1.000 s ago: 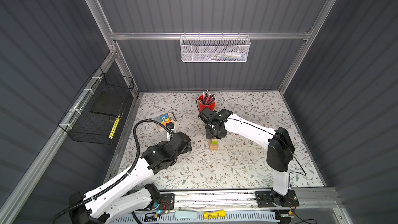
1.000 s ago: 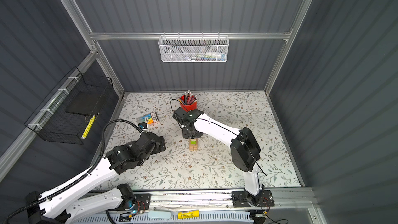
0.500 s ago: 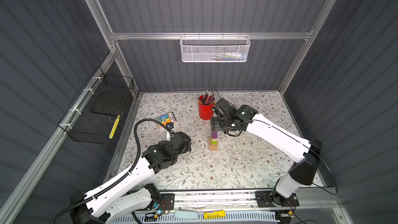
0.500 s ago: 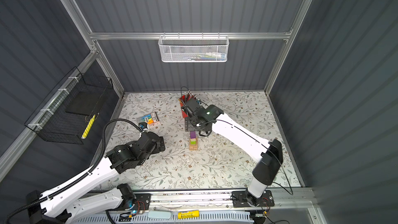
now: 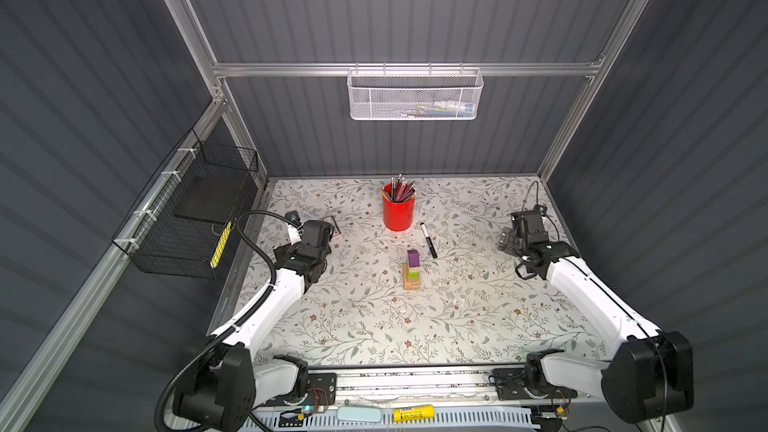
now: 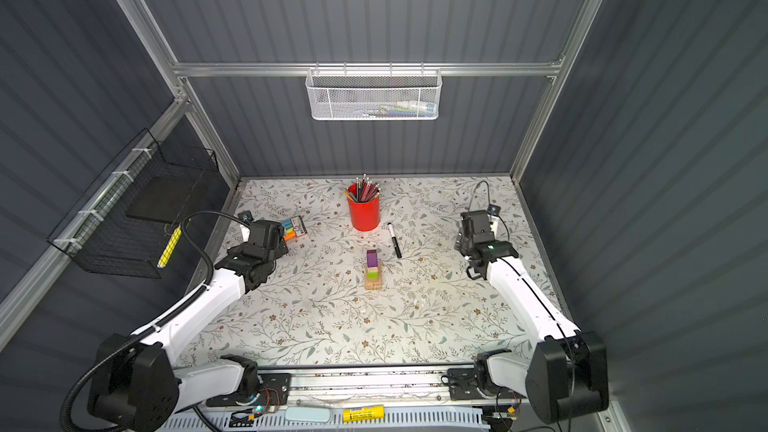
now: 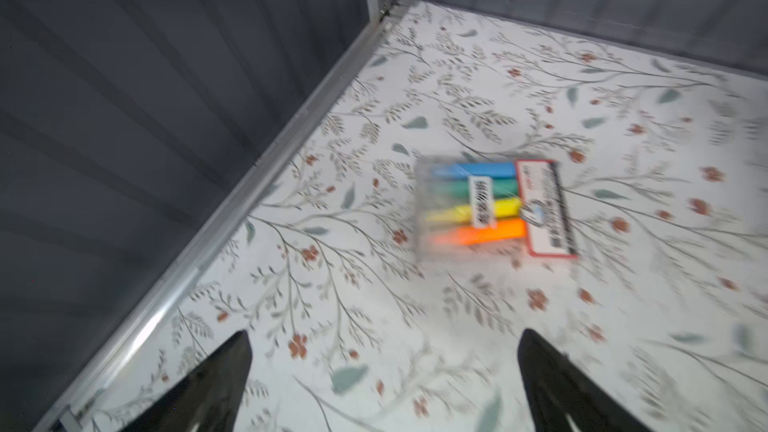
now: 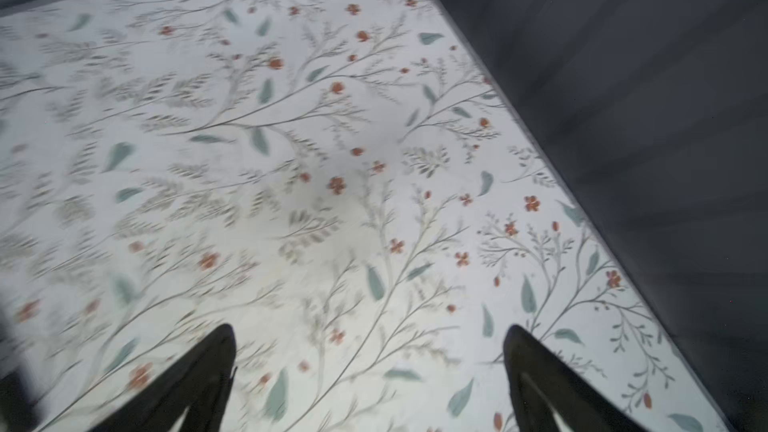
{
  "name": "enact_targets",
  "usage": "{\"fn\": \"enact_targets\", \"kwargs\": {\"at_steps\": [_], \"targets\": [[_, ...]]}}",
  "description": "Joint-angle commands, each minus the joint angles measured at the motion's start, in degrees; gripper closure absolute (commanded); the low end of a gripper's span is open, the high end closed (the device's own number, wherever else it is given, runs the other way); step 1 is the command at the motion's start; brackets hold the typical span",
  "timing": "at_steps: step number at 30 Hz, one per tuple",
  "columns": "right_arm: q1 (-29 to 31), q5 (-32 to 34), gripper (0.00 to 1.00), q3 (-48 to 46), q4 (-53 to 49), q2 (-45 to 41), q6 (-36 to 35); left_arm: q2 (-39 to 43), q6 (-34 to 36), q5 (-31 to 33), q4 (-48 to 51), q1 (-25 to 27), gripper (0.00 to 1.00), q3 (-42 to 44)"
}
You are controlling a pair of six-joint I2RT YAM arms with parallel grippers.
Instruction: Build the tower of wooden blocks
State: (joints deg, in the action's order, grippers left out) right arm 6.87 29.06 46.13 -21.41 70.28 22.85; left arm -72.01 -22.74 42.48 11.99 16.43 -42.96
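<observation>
One stack to log: the wood block tower (image 5: 412, 272) stands near the middle of the frame in both top views, free of both arms. Order as I read it, top down: purple block, a pale block, lime-green block (image 5: 413, 273), pale tan blocks (image 5: 411, 283) at the base. How many tan ones there are I cannot count at this size. The purple block seems to sit a shade off the footprint below it. I judge the stack sound, but not one to brush against. No loose wood blocks show anywhere on the table (image 5: 374, 326), so I take the build as done or nearly so.

Just up and right of the tower lies a black marker (image 5: 428, 240), near but apart. Above that stands the red cup (image 5: 398, 214) of pencils. Neither touches the stack.

Left gripper (image 7: 384, 338): fingers spread wide, nothing between them, well above the table near a highlighter pack (image 7: 494, 207), mid-left in the top views. Right gripper (image 8: 370, 332): likewise spread and empty, over floral table surface at mid-right, beside the wall. Both sit well apart from the tower, presumably so that no arm nudges it.
</observation>
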Motion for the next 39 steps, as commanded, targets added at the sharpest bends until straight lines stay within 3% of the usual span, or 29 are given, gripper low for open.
{"fn": "enact_targets", "kwargs": {"at_steps": [1,4,8,11,12,15,17,18,19,21,23,24,26,28,39], "targets": [[-4.99,0.15,0.01,-8.02,23.81,0.04,-8.13,-2.56,14.45,3.56,-21.20,-1.04,0.00,7.60],[-8.13,-5.02,0.01,-13.77,35.94,3.44,-11.36,-5.12,21.12,0.08,-36.77,-1.74,0.00,14.48],[-9.24,-14.08,0.01,-16.19,46.66,7.53,-14.21,-8.85,23.61,-8.50,-56.70,-3.10,0.00,22.60],[-10.09,-20.06,0.01,-19.41,60.19,10.12,-17.02,-15.75,26.78,-9.90,-70.27,-3.42,0.00,24.10],[-10.38,-22.54,0.01,-19.15,59.41,10.87,-17.35,-17.17,26.87,-11.67,-72.70,-3.82,0.00,24.24],[-10.24,-29.42,0.01,-25.86,70.43,10.74,-20.09,-21.63,27.40,-17.86,-73.66,-4.93,0.00,22.85],[-10.20,-30.87,0.01,-29.88,83.75,14.26,-20.74,-26.91,28.12,-19.83,-79.27,-5.26,0.00,22.69],[-10.21,-30.41,0.01,-28.61,78.77,12.92,-20.55,-28.03,29.06,-19.84,-80.16,-5.35,0.00,21.96],[-10.28,-29.13,0.01,-25.94,71.94,12.20,-19.96,-26.20,27.35,-20.42,-72.98,-6.00,0.00,20.23],[-10.74,-29.50,0.01,-27.31,78.12,14.09,-19.73,-27.18,24.11,-18.86,-69.28,-8.24,0.00,17.23],[-10.74,-29.44,0.01,-26.49,74.04,12.56,-19.69,-25.61,20.48,-21.16,-63.34,-10.97,0.00,16.29],[-10.74,-29.50,0.01,-26.85,74.62,12.49,-19.69,-26.78,21.47,-20.74,-67.23,-10.89,0.00,16.98],[-10.65,-30.01,0.01,-27.58,77.98,13.49,-20.03,-25.53,20.63,-21.01,-64.31,-10.89,0.00,16.96],[-10.64,-30.11,0.01,-27.01,75.52,12.78,-20.08,-26.62,21.45,-20.69,-67.90,-10.89,0.00,17.39],[-10.65,-30.15,0.01,-27.34,76.78,13.21,-20.04,-26.30,21.55,-21.56,-65.96,-10.80,0.00,16.94]]}}
